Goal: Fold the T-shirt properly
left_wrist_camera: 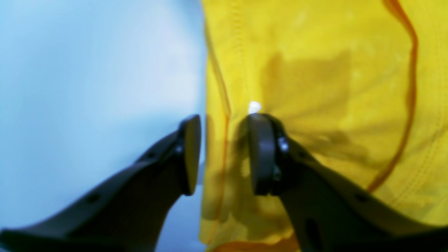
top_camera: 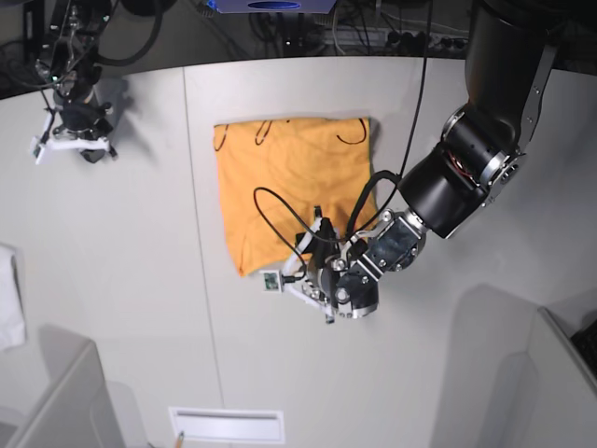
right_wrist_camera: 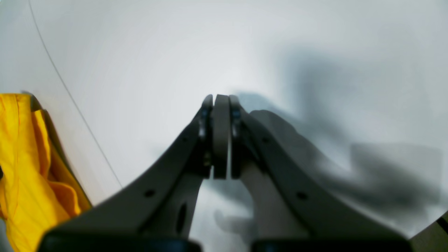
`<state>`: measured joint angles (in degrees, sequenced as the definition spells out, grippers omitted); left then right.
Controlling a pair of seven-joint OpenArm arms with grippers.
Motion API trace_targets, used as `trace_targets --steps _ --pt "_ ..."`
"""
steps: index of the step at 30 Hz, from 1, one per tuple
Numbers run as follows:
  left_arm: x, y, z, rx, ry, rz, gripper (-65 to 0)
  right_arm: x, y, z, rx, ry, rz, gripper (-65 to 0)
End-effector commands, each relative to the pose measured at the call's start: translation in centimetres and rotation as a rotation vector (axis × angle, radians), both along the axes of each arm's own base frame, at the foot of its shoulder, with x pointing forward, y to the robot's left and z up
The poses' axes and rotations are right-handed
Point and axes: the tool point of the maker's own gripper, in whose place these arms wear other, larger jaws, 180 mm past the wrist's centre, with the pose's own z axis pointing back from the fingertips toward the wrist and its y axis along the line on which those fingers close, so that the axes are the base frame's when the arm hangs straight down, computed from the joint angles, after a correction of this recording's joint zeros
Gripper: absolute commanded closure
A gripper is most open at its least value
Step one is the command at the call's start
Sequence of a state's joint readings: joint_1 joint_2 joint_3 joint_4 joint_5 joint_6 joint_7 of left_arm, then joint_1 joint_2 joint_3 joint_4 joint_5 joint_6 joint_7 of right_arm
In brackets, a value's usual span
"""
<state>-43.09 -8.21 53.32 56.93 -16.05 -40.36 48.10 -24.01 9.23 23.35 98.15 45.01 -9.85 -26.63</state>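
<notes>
T-shirt (top_camera: 294,191): light-orange, folded into a rough rectangle, lying flat on the white table (top_camera: 140,280) near its middle; dark curved print marks along the far edge. Hem stitching visible in the left wrist view.
Left gripper (left_wrist_camera: 224,154): at the shirt's near edge, jaws spread, one finger (left_wrist_camera: 260,154) on the cloth, the other over bare table; nothing pinched.
Right gripper (right_wrist_camera: 221,136): well apart above bare table, pads pressed together, empty.

robot lab: white curved table (top_camera: 140,280), cable tangle and power strips (top_camera: 373,33) behind it, two mounted arms
</notes>
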Motion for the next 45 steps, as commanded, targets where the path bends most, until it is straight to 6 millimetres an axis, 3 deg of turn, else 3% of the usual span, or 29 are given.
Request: trace_targets --steps 1,5,11,15,16,18,19,21,23,27,30,37,45 --pt "1.9 -1.0 2.4 -0.030 -0.057 -0.004 -27.5 0.9 -0.4 1.2 -0.026 -0.043 0.008 0.0" --pt "2.8 -2.6 4.0 -0.051 -0.088 -0.024 -33.4 0.8 -0.4 1.2 -0.025 -0.042 0.009 0.0" --pt "4.3 -4.3 7.0 -0.101 -0.142 -0.033 -33.7 1.2 1.0 0.9 -0.016 -0.037 0.051 0.0" --pt "4.6 -5.9 11.2 -0.245 -0.217 -0.022 -32.9 1.3 1.4 0.8 -0.013 -0.035 0.062 0.0" --pt "4.5 -5.6 12.0 -0.276 -0.237 -0.011 -32.7 1.3 1.2 0.9 -0.017 -0.036 0.066 0.0" --pt "4.6 -3.1 12.8 -0.290 -0.281 0.032 -31.3 1.4 0.5 1.2 -0.044 -0.031 0.083 0.0" --pt "4.3 -2.1 13.2 -0.287 -0.308 0.050 -28.0 1.4 0.8 1.1 -0.051 -0.026 0.104 0.0" --pt "3.5 0.2 13.6 -0.272 -0.369 0.097 -15.1 1.3 1.0 1.0 -0.073 -0.007 0.152 0.0" --pt "1.9 2.8 13.4 -0.264 -0.427 0.156 0.0 1.6 1.4 1.4 -0.098 -0.018 0.193 0.0" --pt "-2.2 6.3 13.4 -0.293 -0.532 0.251 0.0 1.5 1.7 2.3 -0.193 -0.075 0.238 0.0" --pt "-5.3 8.0 12.8 -0.362 -0.561 0.299 0.0 1.6 4.1 2.7 -0.329 -0.128 0.399 0.0" --pt "-14.0 10.0 9.3 -0.624 -0.484 0.388 0.0 -1.5 6.6 4.0 -0.491 -0.287 0.493 0.0" --pt "-24.0 8.6 7.6 -0.813 -0.322 0.441 0.0 -7.0 7.0 4.4 -0.538 -0.319 0.522 0.0"
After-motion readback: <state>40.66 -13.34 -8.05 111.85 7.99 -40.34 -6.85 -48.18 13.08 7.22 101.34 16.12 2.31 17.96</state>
